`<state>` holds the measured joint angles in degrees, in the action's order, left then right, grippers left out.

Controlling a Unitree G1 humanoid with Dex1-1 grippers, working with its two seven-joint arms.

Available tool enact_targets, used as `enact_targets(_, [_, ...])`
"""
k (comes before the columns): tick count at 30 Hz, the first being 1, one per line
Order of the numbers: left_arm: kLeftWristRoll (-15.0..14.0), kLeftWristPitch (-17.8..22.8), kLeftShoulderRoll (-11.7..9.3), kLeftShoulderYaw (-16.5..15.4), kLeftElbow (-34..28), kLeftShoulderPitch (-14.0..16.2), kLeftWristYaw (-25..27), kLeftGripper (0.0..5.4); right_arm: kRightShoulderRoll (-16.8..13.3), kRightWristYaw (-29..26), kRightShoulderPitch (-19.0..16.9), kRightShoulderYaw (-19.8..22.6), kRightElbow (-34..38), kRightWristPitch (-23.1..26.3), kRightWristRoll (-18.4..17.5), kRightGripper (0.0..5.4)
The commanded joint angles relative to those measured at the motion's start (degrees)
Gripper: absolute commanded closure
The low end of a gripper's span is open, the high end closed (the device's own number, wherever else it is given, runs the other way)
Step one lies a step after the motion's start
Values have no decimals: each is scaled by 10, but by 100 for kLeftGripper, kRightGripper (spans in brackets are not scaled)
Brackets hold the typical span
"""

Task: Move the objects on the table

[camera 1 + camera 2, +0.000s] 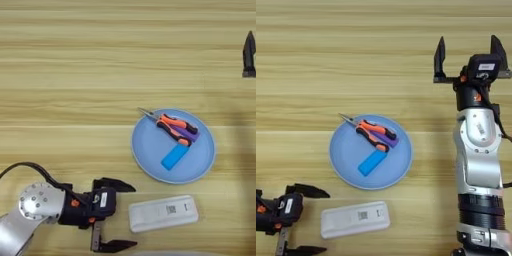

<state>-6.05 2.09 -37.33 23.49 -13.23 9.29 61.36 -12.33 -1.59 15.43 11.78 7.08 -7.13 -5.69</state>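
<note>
Left end effector (116, 216), wide open and empty, faces the device (163, 213) just beside it near the desk's (75, 75) front edge; right end effector (467, 52) open, far.

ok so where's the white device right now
The white device lies flat on the table near its front edge, just below the blue plate, with the open left tool right beside its left end.
</note>
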Motion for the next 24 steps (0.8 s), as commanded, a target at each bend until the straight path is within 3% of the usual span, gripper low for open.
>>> enact_targets(1, [-1,12,11,6,15,-12,-6,0,4,5,1,-1,13,9,3,2])
enact_targets(6, [-3,15,20,9,19,-16,-9,0,5,5,0,0,15,11,3,2])
enact_targets(15, [-2,37,43,15,20,-30,-21,89,5,4,-2,0,19,14,2,0])
enact_targets(24, [0,49,47,21,15,-35,-22,175,3,3,-2,3,22,15,-1,0])
